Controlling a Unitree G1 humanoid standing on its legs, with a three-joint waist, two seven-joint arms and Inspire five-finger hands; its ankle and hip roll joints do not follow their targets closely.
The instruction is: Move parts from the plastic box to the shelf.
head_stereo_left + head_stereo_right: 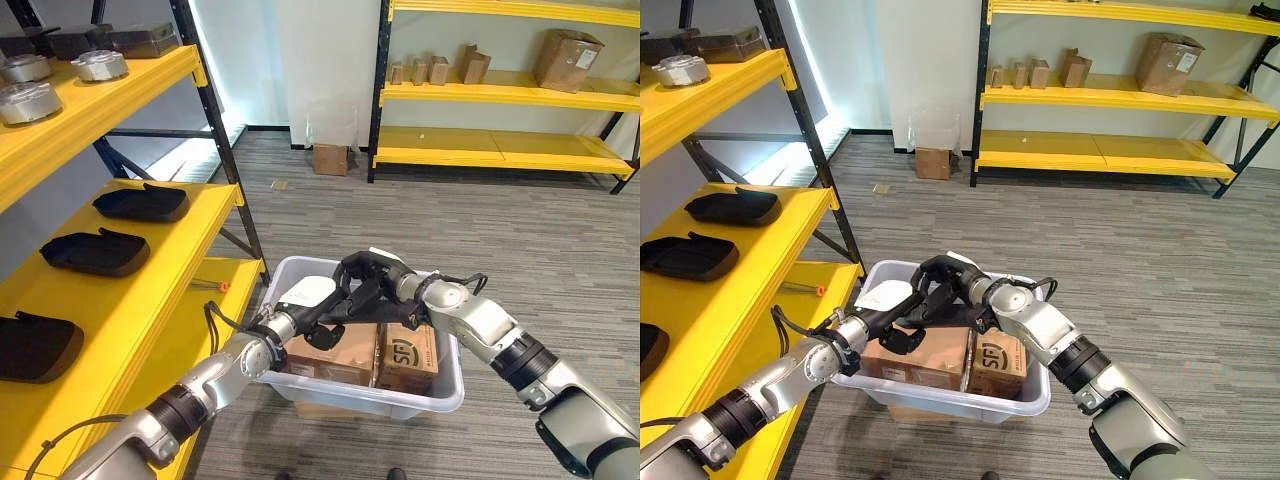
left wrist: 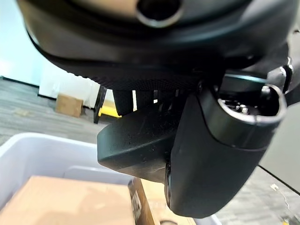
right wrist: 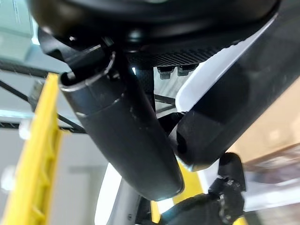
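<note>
Two hands are meeting over the white plastic box (image 1: 440,395). Left of its centre, the left hand (image 1: 305,300) is clamping its fingers on a black moulded part (image 2: 136,140); right of that, the right hand (image 1: 375,272) is open at the same part. Pulling unevenly could drop it onto the cardboard boxes (image 1: 375,355) inside.

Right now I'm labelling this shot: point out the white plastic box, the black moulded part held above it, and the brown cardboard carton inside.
white plastic box (image 1: 450,392): left eye view, front rim.
black moulded part (image 1: 362,296): left eye view, its middle.
brown cardboard carton (image 1: 335,352): left eye view, top face.
</note>
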